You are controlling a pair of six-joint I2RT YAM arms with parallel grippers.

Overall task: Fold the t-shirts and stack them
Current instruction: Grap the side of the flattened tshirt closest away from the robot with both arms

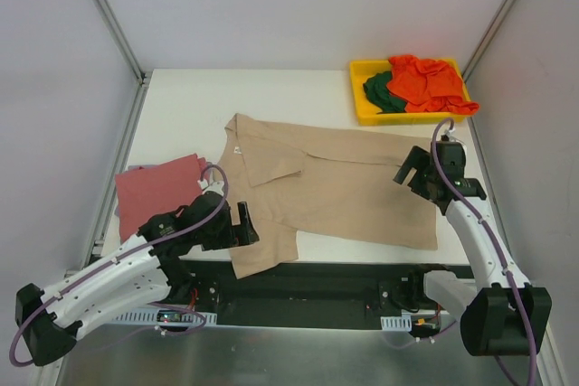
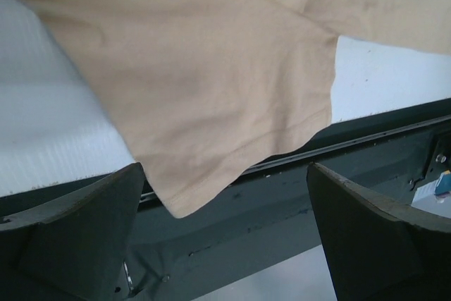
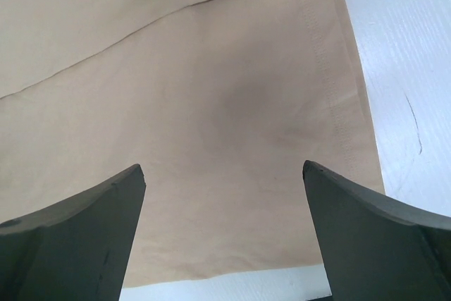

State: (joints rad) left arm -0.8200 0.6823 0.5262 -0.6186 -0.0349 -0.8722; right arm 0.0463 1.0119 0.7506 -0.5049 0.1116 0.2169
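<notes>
Tan shirt [image 1: 344, 187] lies spread flat mid-table, one sleeve corner past the 6 o'clock edge. Left gripper [image 1: 242, 223] sits low by that sleeve, fingers apart, empty. Right gripper [image 1: 409, 169] hangs over the 3 o'clock hem, released, empty. Red shirt [image 1: 158, 192] lies at 9 o'clock.

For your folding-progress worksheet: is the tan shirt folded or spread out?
Spread out: the tan shirt lies flat across the table, one sleeve overhanging the near edge.
</notes>
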